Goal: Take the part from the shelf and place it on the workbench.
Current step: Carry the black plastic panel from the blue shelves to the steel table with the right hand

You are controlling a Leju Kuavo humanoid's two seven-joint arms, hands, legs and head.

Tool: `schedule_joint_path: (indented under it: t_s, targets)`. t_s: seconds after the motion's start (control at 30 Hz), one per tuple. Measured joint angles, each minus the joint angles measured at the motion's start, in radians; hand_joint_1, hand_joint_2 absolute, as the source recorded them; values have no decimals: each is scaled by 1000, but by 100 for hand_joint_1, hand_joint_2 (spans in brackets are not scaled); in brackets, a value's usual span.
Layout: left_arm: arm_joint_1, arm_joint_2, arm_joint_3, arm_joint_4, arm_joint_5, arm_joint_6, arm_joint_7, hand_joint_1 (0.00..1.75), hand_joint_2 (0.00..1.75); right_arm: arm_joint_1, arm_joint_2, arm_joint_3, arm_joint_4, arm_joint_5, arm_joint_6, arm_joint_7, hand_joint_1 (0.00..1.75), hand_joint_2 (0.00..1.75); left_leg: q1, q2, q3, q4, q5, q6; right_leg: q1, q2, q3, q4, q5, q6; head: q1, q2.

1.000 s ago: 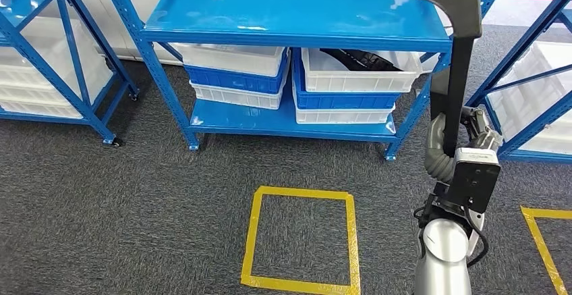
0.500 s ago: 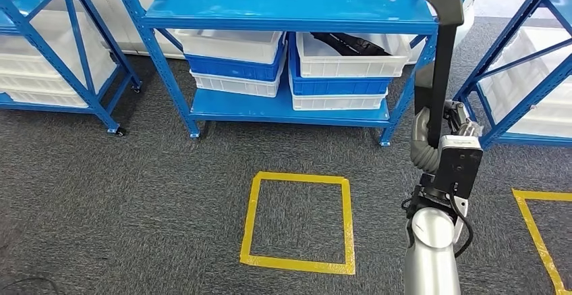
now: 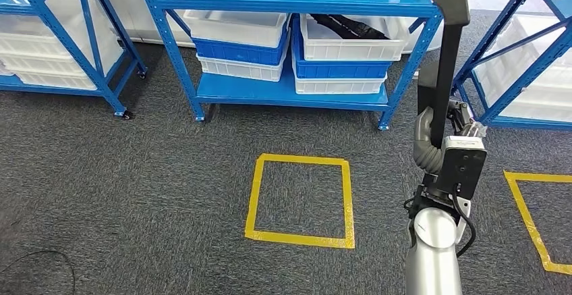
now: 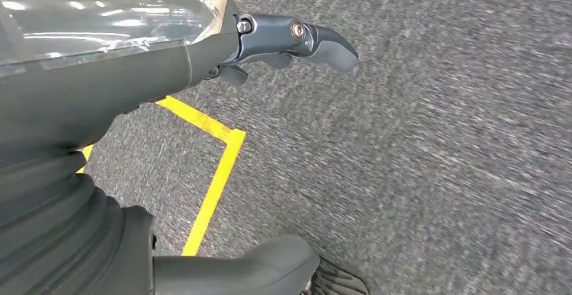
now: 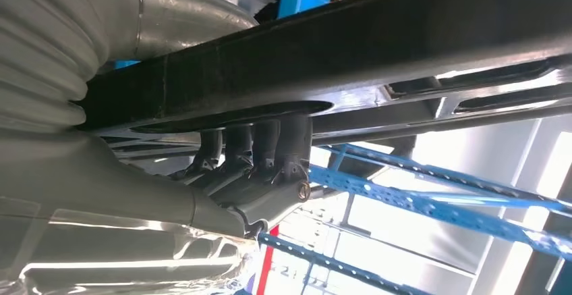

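Note:
The part (image 3: pixel 448 52) is a long black bar with a wider top end, held upright at the right of the head view. My right hand (image 3: pixel 446 131) grips it near its lower end, in front of the blue shelf (image 3: pixel 297 1). In the right wrist view the dark fingers (image 5: pixel 260 150) curl around the black bar (image 5: pixel 378 45). My left hand (image 4: pixel 141 65) hangs over the grey carpet with its fingers (image 4: pixel 320 40) and thumb (image 4: pixel 260 264) apart and nothing in it.
A white bin (image 3: pixel 351 38) on the shelf's lower level holds more black parts, beside stacked blue and white bins (image 3: pixel 239 45). More blue shelves stand at left (image 3: pixel 61 38) and right (image 3: pixel 519 59). Yellow tape squares (image 3: pixel 300 200) (image 3: pixel 533 221) mark the carpet.
The whole picture has shifted, so the camera has moved: the shelf sits higher and more carpet shows. The right hand still holds the black part upright.

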Motion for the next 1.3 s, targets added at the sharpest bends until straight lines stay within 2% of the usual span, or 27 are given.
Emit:
schedule_joint_path:
  t_s: [0.03,0.1,0.13,0.17,0.2,0.27,0.3,0.33,0.37,0.43,0.5,0.53,0.57,0.63,0.67,0.77,0.8,0.83,0.87,0.93,0.97,1.03,1.07,1.1,1.17,1.23,1.3]
  targets:
    - [0,0,0,0,-1,0,0,0,175,-4,1,-1,0,1,0,1,175,175,0,0,-3,-3,13,-5,3,1,24,-46,-16,-10,-2,0]
    - [2,1,0,0,-1,0,0,0,175,-8,2,-2,1,1,2,3,175,175,4,-3,-8,-13,37,-16,1,0,11,-58,-4,-26,-7,0]
    - [5,1,0,0,-2,0,0,0,175,-11,2,-4,3,1,3,4,175,175,6,-5,-15,-8,27,-22,-1,-2,0,-57,8,-35,-8,0]
    - [7,1,0,0,-3,0,1,0,175,-12,2,-5,4,1,5,6,175,175,8,-7,-25,13,-6,-27,-4,-3,-10,-57,21,-45,-10,0]
    - [9,1,0,0,-3,0,2,0,175,-13,2,-6,5,1,7,8,175,175,11,-8,-38,57,-61,-32,-6,-5,-23,-56,36,-53,-11,0]
    - [11,1,0,0,-4,0,2,0,175,-14,2,-10,8,0,10,10,175,175,13,-9,-65,200,-174,-41,-1,-6,-54,-54,65,-61,-15,0]
    - [11,2,0,0,-4,1,3,0,175,-15,2,-11,9,0,11,10,175,175,13,-9,-71,267,-197,-44,0,-6,-72,-51,80,-61,-15,0]
    - [11,2,0,0,-4,1,3,0,175,-15,2,-12,12,0,11,10,175,175,14,-9,-65,309,-193,-45,1,-6,-90,-48,92,-60,-15,0]
    - [11,2,0,0,-4,1,3,0,175,-16,2,-13,14,0,12,10,175,175,14,-9,-42,312,-169,-43,1,-6,-107,-45,102,-58,-15,0]
    - [9,2,0,0,-3,1,3,0,175,-18,3,-14,18,1,13,11,175,175,14,-11,56,217,-135,-34,1,-6,-134,-37,121,-52,-15,0]
    - [6,4,0,-1,-3,1,2,0,175,-22,5,-14,20,1,13,10,175,175,9,-14,171,64,-159,-21,4,-6,-149,-32,137,-41,-15,0]
    - [4,4,0,-1,-3,1,2,0,175,-26,6,-15,20,1,13,10,175,175,5,-15,204,14,-176,-15,4,-7,-153,-31,146,-35,-15,0]
    - [3,5,0,-1,-3,1,1,0,175,-30,7,-15,21,1,13,10,175,175,1,-15,215,-10,-182,-10,4,-8,-156,-32,155,-27,-15,0]
    - [3,3,0,-1,-2,1,0,0,175,-35,7,-16,25,0,13,10,175,175,0,-11,202,-20,-163,4,3,-8,-166,-27,159,-15,-15,0]
    - [4,2,0,-1,-2,1,-2,0,175,-37,7,-16,27,0,13,10,175,175,1,-8,191,-24,-150,13,4,-7,-178,-10,139,-15,-13,0]
    - [4,1,0,-1,-6,0,-17,0,175,-42,5,-17,35,0,13,10,175,175,3,-4,144,-26,-112,24,2,-3,-228,140,21,-27,-4,0]
    - [4,1,0,-1,-6,-2,-21,0,175,-42,4,-17,37,0,13,10,175,175,3,-3,126,-26,-98,23,1,-3,-240,204,1,-24,-3,0]
    - [4,0,0,-1,-6,-4,-25,0,175,-42,3,-18,39,0,13,10,175,175,3,-2,108,-25,-84,22,0,-3,-245,253,2,-14,-2,0]
    - [4,0,0,-1,-6,-7,-27,0,175,-42,2,-18,42,0,13,10,175,175,4,-1,90,-23,-71,20,-1,-3,-235,271,24,-1,-1,0]
    - [5,-1,0,-1,-6,-10,-32,0,175,-43,1,-19,44,0,13,10,175,175,4,0,59,-18,-50,13,-3,-3,-166,205,75,15,-1,0]
    - [5,-1,0,-1,-6,-10,-34,0,175,-44,1,-20,44,0,13,10,175,175,4,0,50,-15,-43,10,-3,-3,-126,151,83,16,-1,0]
    - [5,0,0,-1,-6,-10,-38,0,175,-47,2,-21,44,0,13,10,175,175,1,-1,37,-8,-33,2,-2,-3,-47,34,48,2,-1,0]
    - [5,0,0,-1,-6,-10,-39,0,175,-48,2,-21,44,0,13,10,175,175,0,0,34,-6,-27,-2,0,-2,-26,-8,27,-7,-2,0]
    - [5,0,0,-1,-6,-10,-40,0,175,-49,2,-22,45,0,13,10,175,175,-1,0,32,-6,-20,-8,3,-2,-11,-40,10,-17,-3,0]
    - [8,1,0,-1,-6,-10,-41,0,175,-50,1,-23,45,0,13,10,175,175,4,-1,28,-4,-15,-19,1,-2,-13,-56,11,-35,-5,0]
    - [12,1,0,-1,-6,-10,-41,0,175,-51,2,-23,45,0,13,10,175,175,9,-4,7,48,-67,-31,-4,-4,-17,-57,26,-54,-7,0]
    - [14,1,0,-1,-6,-10,-41,0,175,-52,2,-23,45,0,13,10,175,175,13,-7,-38,177,-158,-41,-3,-4,-28,-55,40,-64,-10,0]
